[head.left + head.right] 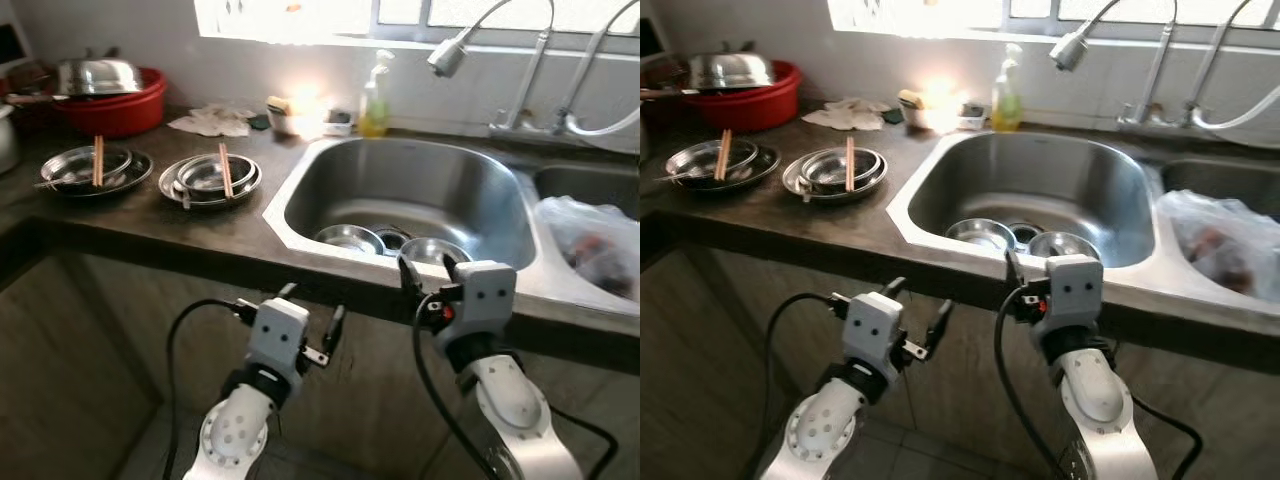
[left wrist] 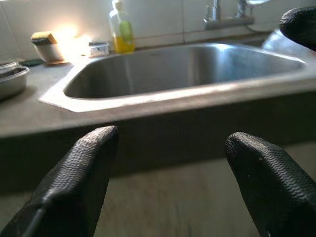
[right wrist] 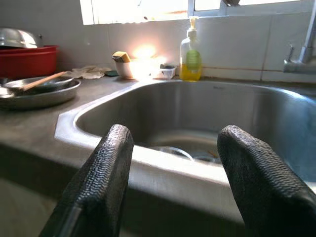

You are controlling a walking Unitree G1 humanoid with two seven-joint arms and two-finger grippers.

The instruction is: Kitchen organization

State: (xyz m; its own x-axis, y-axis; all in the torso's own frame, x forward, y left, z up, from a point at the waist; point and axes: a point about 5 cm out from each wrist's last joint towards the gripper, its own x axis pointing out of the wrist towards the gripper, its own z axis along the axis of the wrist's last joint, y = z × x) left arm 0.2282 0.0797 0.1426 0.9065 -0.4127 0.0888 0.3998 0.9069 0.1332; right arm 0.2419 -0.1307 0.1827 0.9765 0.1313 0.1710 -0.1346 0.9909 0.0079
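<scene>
1. Sink (image 1: 300, 205) of stainless steel is set into the dark counter (image 1: 150, 225), and two steel bowls (image 1: 350, 238) lie at its bottom beside the drain.
2. The right gripper (image 1: 427, 268) hovers at the sink's front rim with its jaws spread; nothing is between them.
3. The left gripper (image 1: 312, 322) is lower, in front of the cabinet face below the counter edge, jaws also spread and empty.
4. Beyond the basin, a yellow soap bottle (image 3: 190, 58) stands against the tiled wall, near a small cup holding a sponge (image 3: 121, 57).
5. On the counter to the left lie two stacks of steel plates (image 1: 210, 180), each with chopsticks (image 1: 226, 170) laid across.
6. A red basin (image 1: 120, 108) with a steel lid sits in the far left corner.
7. A plastic bag (image 1: 590, 245) lies in the second basin on the right, and a faucet (image 1: 447, 52) arches over the sink.
</scene>
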